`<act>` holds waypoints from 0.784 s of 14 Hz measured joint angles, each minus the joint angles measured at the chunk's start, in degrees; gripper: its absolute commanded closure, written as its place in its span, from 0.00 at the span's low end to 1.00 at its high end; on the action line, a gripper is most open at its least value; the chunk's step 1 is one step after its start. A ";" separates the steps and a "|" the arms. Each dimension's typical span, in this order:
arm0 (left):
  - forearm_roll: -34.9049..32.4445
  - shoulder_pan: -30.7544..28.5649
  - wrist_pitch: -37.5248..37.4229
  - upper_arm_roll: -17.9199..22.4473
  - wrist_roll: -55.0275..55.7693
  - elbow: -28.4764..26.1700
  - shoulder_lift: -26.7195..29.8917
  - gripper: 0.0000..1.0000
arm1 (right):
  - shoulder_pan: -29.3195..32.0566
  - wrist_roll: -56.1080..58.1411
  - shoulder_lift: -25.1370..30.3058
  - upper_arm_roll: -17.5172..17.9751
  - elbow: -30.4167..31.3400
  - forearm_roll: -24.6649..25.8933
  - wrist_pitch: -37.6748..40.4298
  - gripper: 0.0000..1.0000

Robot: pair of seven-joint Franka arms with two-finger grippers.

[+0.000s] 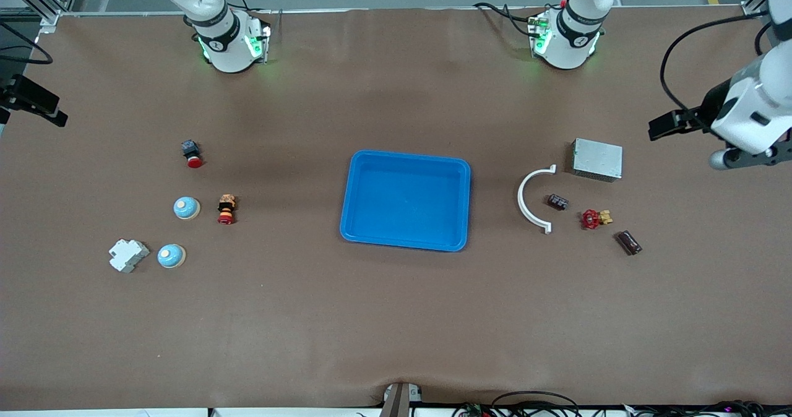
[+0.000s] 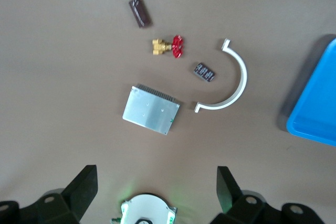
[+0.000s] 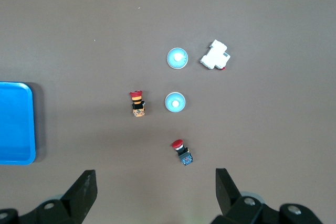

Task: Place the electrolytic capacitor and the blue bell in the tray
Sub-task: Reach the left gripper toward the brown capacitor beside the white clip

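Both wide-open, empty grippers, left gripper (image 2: 155, 182) and right gripper (image 3: 155, 182), are hovering high while the bright blue shallow plastic tray (image 1: 405, 157) is lying bare mid-table, the dark cylindrical electrolytic capacitor (image 1: 557, 202) near the left arm's end and the two blue domed bells (image 1: 186, 207) near the right arm's end awaiting pickup

Even, soft overhead light falls across my brown table (image 1: 396, 318), with no harsh glare. The blue tray (image 1: 405, 200) casts a broad, dark shadow along its side. Green glow spills from my bases onto the paper. My left wrist view is slightly soft, so the dark capacitor (image 2: 205, 72) blurs; its markings are perhaps unreadable. My right wrist view looks sharper.
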State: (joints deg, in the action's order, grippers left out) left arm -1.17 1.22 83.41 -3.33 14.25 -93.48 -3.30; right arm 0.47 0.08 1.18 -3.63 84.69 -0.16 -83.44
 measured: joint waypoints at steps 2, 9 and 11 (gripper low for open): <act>0.00 0.02 2.41 -0.01 4.00 -3.73 -0.01 0.00 | 0.00 0.00 0.00 0.00 0.02 0.00 -0.07 0.00; 0.15 -0.37 22.68 -0.08 12.11 -23.41 -0.25 0.00 | 0.00 0.00 0.10 0.00 1.58 0.00 -2.06 0.00; 0.18 -0.44 28.75 -0.08 13.23 -28.15 -0.22 0.00 | 0.00 0.00 0.16 0.00 1.61 0.01 -2.11 0.00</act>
State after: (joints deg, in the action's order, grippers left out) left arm -0.99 0.78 112.17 -3.40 27.48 -121.63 -3.52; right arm 0.47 0.08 1.34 -3.63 86.30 -0.15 -85.55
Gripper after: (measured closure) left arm 0.000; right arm 0.000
